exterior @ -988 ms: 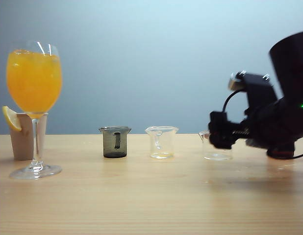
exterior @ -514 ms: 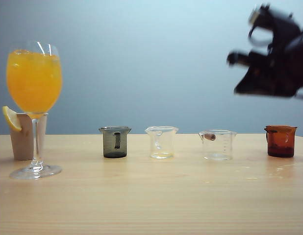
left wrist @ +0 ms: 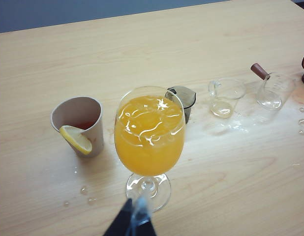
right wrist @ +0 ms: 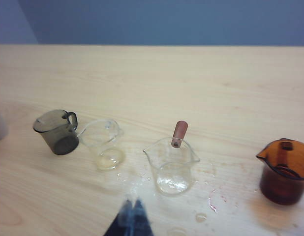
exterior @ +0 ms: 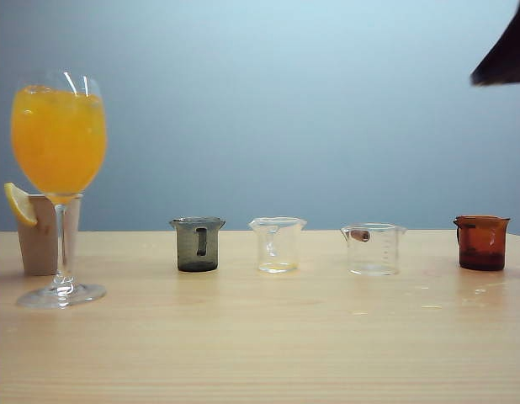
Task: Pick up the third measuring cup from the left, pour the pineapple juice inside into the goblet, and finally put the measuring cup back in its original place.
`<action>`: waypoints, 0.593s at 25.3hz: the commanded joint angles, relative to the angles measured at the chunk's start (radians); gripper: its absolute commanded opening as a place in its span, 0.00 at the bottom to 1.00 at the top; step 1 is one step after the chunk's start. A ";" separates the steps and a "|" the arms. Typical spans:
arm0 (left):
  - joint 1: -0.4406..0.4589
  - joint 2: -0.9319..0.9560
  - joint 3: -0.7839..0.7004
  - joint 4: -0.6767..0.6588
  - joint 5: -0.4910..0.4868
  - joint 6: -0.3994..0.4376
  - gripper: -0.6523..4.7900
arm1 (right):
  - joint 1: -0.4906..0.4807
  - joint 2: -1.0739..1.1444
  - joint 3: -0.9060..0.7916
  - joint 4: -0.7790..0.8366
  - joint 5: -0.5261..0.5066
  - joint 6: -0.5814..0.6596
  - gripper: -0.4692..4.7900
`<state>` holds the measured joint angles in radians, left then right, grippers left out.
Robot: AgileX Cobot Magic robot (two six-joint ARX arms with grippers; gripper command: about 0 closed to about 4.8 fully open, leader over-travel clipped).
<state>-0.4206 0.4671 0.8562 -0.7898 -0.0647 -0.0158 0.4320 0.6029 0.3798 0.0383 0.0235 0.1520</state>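
Now the third measuring cup (exterior: 374,249) is standing empty on the table (exterior: 260,353), third in the row, between the clear cup (exterior: 277,244) and the amber cup (exterior: 481,242), with faint graduation lines too small to read. Far left, the goblet (exterior: 58,168) is holding orange liquid. The right gripper (right wrist: 131,216) is hovering above, fingers together; the left gripper (left wrist: 135,219) is hovering near the goblet, its spread unclear.
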 commanded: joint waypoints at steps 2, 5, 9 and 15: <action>0.000 -0.040 -0.038 0.023 -0.001 0.001 0.11 | -0.001 -0.180 -0.022 -0.141 0.004 -0.003 0.07; 0.011 -0.100 -0.094 0.021 0.001 0.001 0.11 | -0.001 -0.307 -0.050 -0.192 0.027 -0.002 0.07; 0.122 -0.179 -0.178 0.047 -0.003 0.001 0.11 | -0.002 -0.395 -0.066 -0.251 0.087 -0.002 0.07; 0.262 -0.334 -0.385 0.394 -0.003 0.001 0.11 | -0.003 -0.396 -0.155 -0.245 0.091 0.006 0.07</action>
<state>-0.1692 0.1478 0.4950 -0.5068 -0.0654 -0.0162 0.4309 0.2085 0.2367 -0.2230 0.1097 0.1555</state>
